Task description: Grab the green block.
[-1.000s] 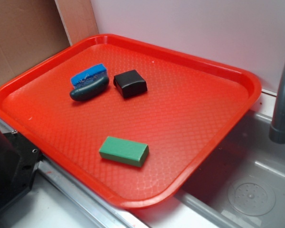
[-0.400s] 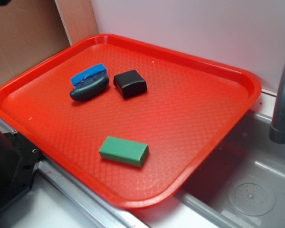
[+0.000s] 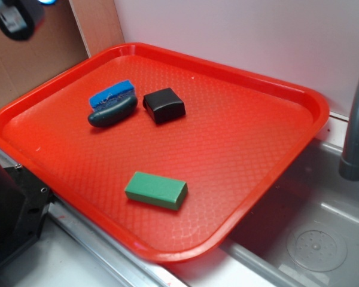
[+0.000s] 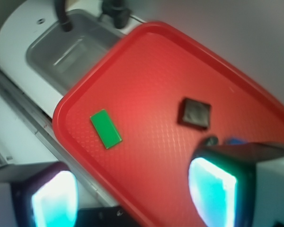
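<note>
The green block (image 3: 156, 190) lies flat on the red tray (image 3: 245, 149), near its front edge; in the wrist view the green block (image 4: 105, 128) sits left of centre on the red tray (image 4: 146, 75). My gripper (image 4: 132, 198) hangs high above the tray, far from the block, open, with its two glowing pads wide apart and nothing between them. In the exterior view only a blurred bit of the gripper (image 3: 15, 17) shows at the top left corner.
A black rounded block (image 3: 164, 105) and a dark teal oval with a blue top (image 3: 112, 104) lie at the tray's back left. A grey sink basin (image 3: 317, 239) and a faucet pipe (image 3: 356, 125) stand to the right. Cardboard (image 3: 30, 54) stands behind the tray.
The gripper has come into the exterior view at the top left corner. The blocks on the tray have not moved.
</note>
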`<action>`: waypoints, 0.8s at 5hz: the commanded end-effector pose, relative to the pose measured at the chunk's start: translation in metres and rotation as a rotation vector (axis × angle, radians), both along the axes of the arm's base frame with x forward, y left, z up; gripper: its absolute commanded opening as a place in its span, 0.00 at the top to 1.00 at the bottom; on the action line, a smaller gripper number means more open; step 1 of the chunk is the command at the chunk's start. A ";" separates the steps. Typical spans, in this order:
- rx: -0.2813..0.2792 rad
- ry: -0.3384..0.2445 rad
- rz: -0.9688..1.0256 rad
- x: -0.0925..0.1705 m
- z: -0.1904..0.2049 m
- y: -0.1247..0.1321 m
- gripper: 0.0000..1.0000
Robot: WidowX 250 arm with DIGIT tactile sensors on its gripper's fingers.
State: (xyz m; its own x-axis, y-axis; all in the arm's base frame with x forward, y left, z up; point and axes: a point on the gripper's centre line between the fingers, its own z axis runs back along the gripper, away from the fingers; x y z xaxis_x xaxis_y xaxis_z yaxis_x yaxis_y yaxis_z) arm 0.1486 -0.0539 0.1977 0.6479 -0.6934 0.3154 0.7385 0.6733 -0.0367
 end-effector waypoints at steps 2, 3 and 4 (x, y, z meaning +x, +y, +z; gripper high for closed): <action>0.046 -0.015 -0.327 0.011 -0.077 -0.045 0.00; 0.071 0.029 -0.341 0.019 -0.106 -0.046 0.00; 0.128 0.063 -0.356 0.025 -0.135 -0.054 0.00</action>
